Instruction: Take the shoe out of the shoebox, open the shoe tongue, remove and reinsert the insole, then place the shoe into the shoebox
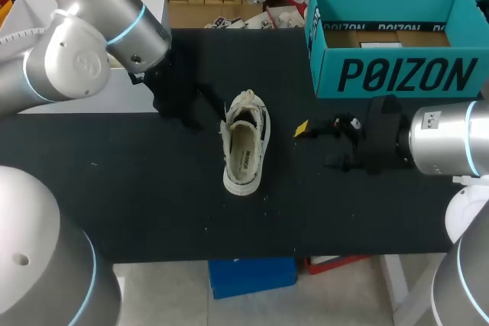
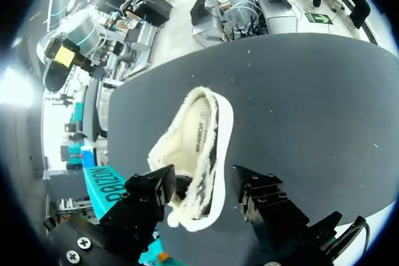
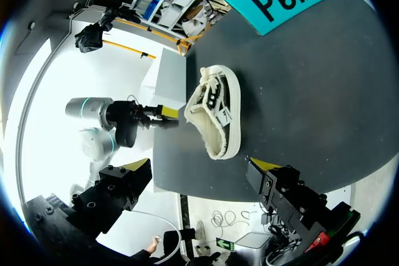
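Black table (image 1: 153, 188) carries the shoe (image 1: 246, 146), out of the shoebox (image 1: 397, 74). We hold our left fingers (image 2: 146, 194) and right fingers (image 3: 280, 185) spread apart, gripping nothing, either side of it.

Left arm (image 1: 92, 43) reaches in toward the shoe (image 1: 244, 146); its gripper (image 2: 198, 191) hangs to the left of one end of the shoe, fingers apart. Right arm (image 1: 447, 143) lies level, gripper (image 3: 199, 175) near the shoe, fingers spread wide.

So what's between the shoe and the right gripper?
Nothing: in the head view only bare black table separates the shoe from the right gripper.
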